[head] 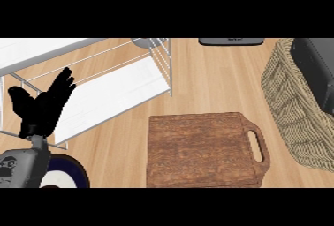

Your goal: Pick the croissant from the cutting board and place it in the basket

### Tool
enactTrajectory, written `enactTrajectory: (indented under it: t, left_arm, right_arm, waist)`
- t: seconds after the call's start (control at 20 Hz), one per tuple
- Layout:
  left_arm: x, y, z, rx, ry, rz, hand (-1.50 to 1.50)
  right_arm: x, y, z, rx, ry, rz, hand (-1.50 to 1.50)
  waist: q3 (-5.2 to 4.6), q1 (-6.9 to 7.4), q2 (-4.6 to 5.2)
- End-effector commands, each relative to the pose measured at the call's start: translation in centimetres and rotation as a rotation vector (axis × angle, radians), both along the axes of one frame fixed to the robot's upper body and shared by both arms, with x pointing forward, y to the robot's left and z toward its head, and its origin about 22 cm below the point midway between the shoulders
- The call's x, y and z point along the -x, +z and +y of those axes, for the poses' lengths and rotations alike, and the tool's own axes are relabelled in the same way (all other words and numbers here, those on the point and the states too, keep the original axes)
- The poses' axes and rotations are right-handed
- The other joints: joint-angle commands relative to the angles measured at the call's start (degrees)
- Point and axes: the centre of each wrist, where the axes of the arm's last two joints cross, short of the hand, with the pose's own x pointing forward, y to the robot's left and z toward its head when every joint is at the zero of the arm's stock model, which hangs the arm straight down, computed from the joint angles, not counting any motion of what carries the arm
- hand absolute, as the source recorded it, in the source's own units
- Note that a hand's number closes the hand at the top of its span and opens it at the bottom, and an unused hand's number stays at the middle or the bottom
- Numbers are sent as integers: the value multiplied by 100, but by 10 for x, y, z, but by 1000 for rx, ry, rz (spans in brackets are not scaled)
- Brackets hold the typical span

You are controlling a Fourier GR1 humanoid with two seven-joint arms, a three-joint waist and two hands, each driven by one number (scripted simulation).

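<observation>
Near the left edge rests the black left hand (pixel 39 108), fingers straight and open; beyond it the brown wooden cutting board (pixel 199 150) lies bare on the bench; farther right stands the woven wicker basket (pixel 294 114); no croissant shows, though one would likely be light, soft, flaky, best cradled at its middle; right hand unseen.
</observation>
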Motion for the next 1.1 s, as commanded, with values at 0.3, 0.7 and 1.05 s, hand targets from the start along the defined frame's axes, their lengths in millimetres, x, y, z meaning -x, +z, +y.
enactTrajectory:
  t: [0.3, 0.7, 1.05]
  left_arm:
    - [8, -18, 30, -6, 54, 49, 0]
    - [10, -10, 15, -10, 60, 48, 0]
    - [16, -14, 30, -10, 90, 66, 0]
  right_arm:
    - [17, -19, -56, -175, -248, -159, -150]
    - [22, -39, -41, -117, -158, -267, -150]
    - [37, 10, -85, -121, -209, -581, -150]
  waist:
    - [-54, -35, 50]
    - [-47, -37, -15]
    - [-63, -291, -122]
